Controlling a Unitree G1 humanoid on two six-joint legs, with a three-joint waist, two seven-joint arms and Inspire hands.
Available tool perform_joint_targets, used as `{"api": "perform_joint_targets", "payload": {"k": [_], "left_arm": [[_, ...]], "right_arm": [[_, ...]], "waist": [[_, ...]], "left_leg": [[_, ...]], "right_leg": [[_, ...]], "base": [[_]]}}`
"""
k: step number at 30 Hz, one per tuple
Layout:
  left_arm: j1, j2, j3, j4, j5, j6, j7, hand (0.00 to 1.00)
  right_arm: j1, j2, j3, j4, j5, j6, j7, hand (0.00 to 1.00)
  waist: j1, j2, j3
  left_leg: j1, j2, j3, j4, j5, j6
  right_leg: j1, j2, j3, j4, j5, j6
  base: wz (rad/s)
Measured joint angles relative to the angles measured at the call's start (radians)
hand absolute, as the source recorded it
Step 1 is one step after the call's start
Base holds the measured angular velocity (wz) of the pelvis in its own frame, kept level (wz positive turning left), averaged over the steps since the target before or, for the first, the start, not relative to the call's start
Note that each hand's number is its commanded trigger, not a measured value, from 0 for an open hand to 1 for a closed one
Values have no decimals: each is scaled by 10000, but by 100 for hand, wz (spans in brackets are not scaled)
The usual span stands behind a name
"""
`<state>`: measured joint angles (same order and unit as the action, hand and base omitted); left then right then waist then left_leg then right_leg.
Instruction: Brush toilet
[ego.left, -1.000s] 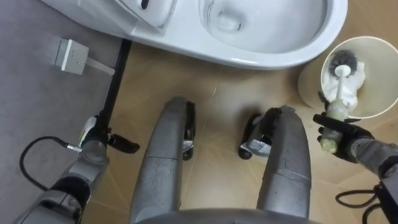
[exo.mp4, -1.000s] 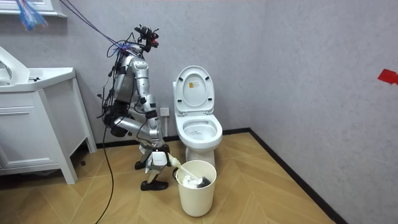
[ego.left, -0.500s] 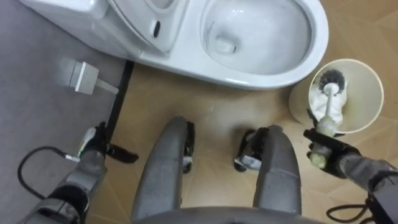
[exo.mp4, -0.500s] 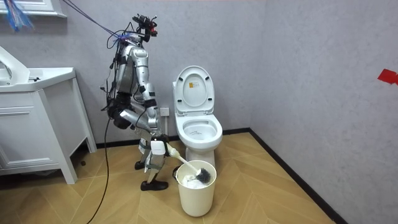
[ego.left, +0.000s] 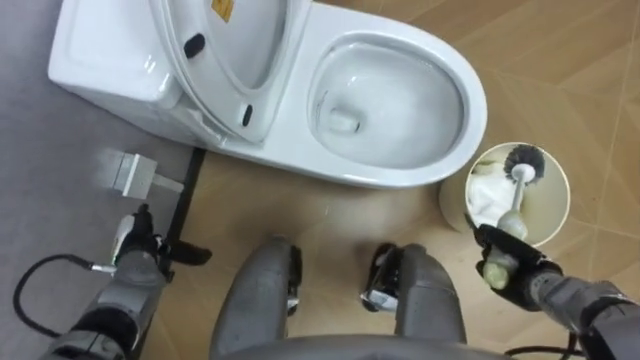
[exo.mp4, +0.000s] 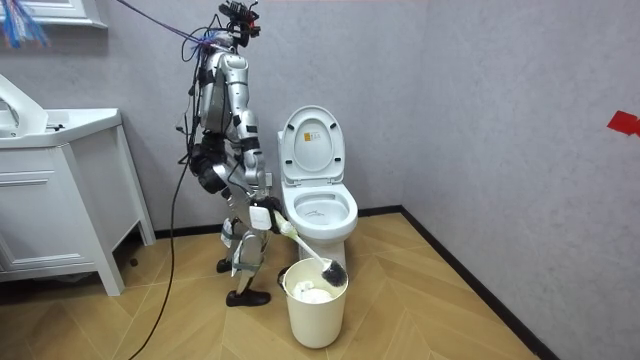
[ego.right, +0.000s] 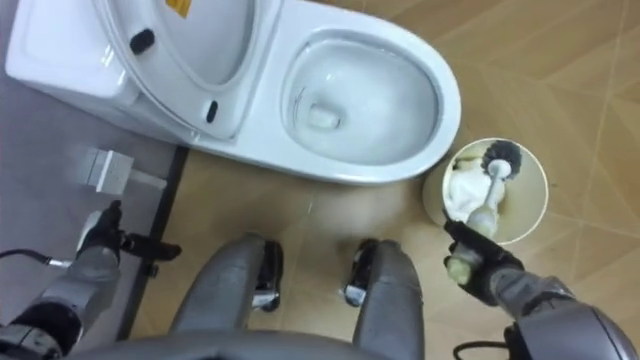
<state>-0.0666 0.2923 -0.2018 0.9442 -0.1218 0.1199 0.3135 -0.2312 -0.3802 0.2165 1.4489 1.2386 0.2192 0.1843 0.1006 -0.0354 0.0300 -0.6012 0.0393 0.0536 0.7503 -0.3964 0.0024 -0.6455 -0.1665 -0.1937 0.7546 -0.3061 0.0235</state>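
Note:
The white toilet (ego.left: 385, 105) stands in front of me with its lid (ego.left: 215, 40) raised and the bowl open. My right hand (ego.left: 500, 262) is shut on the pale handle of the toilet brush (ego.left: 514, 205). The brush slants away from me, its dark bristle head (ego.left: 523, 158) over the far rim of the cream bin (ego.left: 540, 215) on the toilet's right. In the room view I stand upright beside the toilet (exo.mp4: 318, 205), with the brush head (exo.mp4: 333, 270) at the top of the bin (exo.mp4: 315, 305). My left hand (ego.left: 135, 255) hangs idle at lower left, fingers relaxed.
White paper or a liner lies inside the bin. A white box (ego.left: 130, 172) with a cord sits on the grey wall to my left, above a dark skirting strip (ego.left: 185, 205). A white vanity cabinet (exo.mp4: 60, 200) stands at the room view's left. Open wood floor lies right of the bin.
I have straightened up, so the eye view has pulled back and shows more of the toilet. The brush head has risen from deep in the bin to its rim.

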Motion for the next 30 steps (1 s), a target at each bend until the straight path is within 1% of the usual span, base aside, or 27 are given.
{"api": "perform_joint_targets", "payload": {"k": [1,3,4,5,6,8,10,11,13,14,16,17,18,19,20,21,22,26,27,30], "left_arm": [[84,-75,226,-33,36,-38,128,0],[347,-91,372,-189,51,-127,293,0],[522,-93,484,-327,64,-159,339,0],[661,-99,631,-565,72,-180,408,0],[778,-100,686,-654,103,-191,470,0],[1078,-116,1067,-883,698,-248,736,0],[1238,-107,1288,-1050,967,-308,1009,0],[1384,-121,1371,-1143,991,-389,1163,0],[1639,-152,1632,-1524,1160,-407,1295,0],[1820,-156,1820,-1775,1165,-431,1465,0],[2035,-179,2172,-2082,1209,-450,1631,0],[2251,-249,2453,-2438,1372,-450,1687,0],[2361,-296,2569,-2619,1404,-456,1755,0],[2614,-402,2752,-2908,1635,-465,1882,0],[2800,-423,2786,-3202,1859,-466,1984,0],[2838,-432,2785,-3397,1992,-459,2023,0],[3032,-445,2787,-3909,2232,-465,2128,0],[3511,-454,2814,-4914,3261,-453,2653,0],[3533,-453,2822,-5027,3396,-450,2698,0],[3715,-480,2993,-5550,4375,-405,2744,0]], "right_arm": [[59,20,-128,-7,3,-8,-13,100],[186,67,-393,-41,10,-33,-84,100],[291,140,-660,-46,38,-117,-119,100],[440,208,-903,-101,154,-199,-157,100],[494,229,-989,-107,184,-234,-187,100],[817,311,-1376,-154,326,-332,-206,100],[1068,400,-1540,-243,346,-378,-215,100],[1272,426,-1594,-311,385,-380,-205,100],[1674,436,-1617,-560,592,-383,-197,100],[1843,445,-1623,-621,624,-384,-189,100],[2027,464,-1635,-689,647,-388,-179,100],[2158,495,-1758,-791,651,-389,-168,100],[2219,516,-1841,-848,653,-394,-149,100],[2345,564,-1975,-981,653,-416,-97,100],[2475,610,-1983,-1087,650,-441,-5,100],[2576,613,-1985,-1220,640,-431,16,100],[2780,610,-2004,-1492,613,-438,30,100],[3170,622,-2020,-1916,535,-436,134,100],[3235,621,-2021,-1979,494,-436,137,100],[3288,627,-2115,-2126,278,-442,340,100]], "waist": [[-22,-30,-17],[-148,-42,-23],[-179,-54,-23],[-170,-84,-44],[-161,-90,-52],[-186,-168,-99],[-185,-266,-144],[-142,-276,-153],[-147,-323,-177],[-134,-401,-187],[-132,-475,-186],[-120,-497,-194],[-104,-506,-194],[-103,-507,-199],[-113,-517,-208],[-114,-527,-226],[-107,-545,-245],[-100,-525,-254],[-98,-523,-253],[-83,-490,-265]], "left_leg": [[180,11,-14,-134,19,-19],[459,14,-70,-341,60,-42],[723,50,-90,-519,81,-64],[1010,74,-90,-753,138,-77],[1152,82,-89,-876,159,-79],[1640,89,-65,-1419,311,-77],[1972,67,-63,-1841,466,-74],[2259,72,-73,-2109,573,-87],[2696,64,-75,-2507,709,-91],[2971,48,-71,-2750,800,-109],[3365,59,-79,-3088,889,-141],[3596,100,-82,-3261,927,-165],[3705,114,-81,-3347,950,-182],[3894,158,-78,-3493,963,-195],[4008,183,-106,-3571,981,-225],[4047,185,-122,-3603,989,-231],[4101,189,-135,-3641,1004,-242],[4661,181,-141,-4037,1096,-260],[4714,181,-141,-4069,1102,-264],[4799,192,-152,-4073,1113,-267]], "right_leg": [[183,25,-32,-140,0,0],[511,51,-130,-438,8,11],[801,135,-138,-664,41,38],[1101,205,-153,-946,105,53],[1250,236,-160,-1085,143,61],[1741,275,-266,-1544,291,78],[2062,291,-320,-1882,390,93],[2375,315,-401,-2188,497,98],[2831,325,-544,-2581,595,106],[3070,337,-576,-2762,631,116],[3448,409,-576,-3061,689,125],[3693,495,-590,-3297,758,113],[3809,528,-591,-3403,784,114],[4024,603,-603,-3604,841,107],[4184,637,-678,-3719,867,95],[4233,639,-708,-3750,868,93],[4283,641,-744,-3781,868,92],[4785,642,-844,-3994,873,96],[4830,647,-845,-4014,873,96],[4956,675,-852,-4098,883,95]], "base": [[4],[6],[0],[0],[-4],[0],[7],[6],[8],[6],[0],[0],[-4],[0],[4],[7],[8],[3],[0],[0]]}}
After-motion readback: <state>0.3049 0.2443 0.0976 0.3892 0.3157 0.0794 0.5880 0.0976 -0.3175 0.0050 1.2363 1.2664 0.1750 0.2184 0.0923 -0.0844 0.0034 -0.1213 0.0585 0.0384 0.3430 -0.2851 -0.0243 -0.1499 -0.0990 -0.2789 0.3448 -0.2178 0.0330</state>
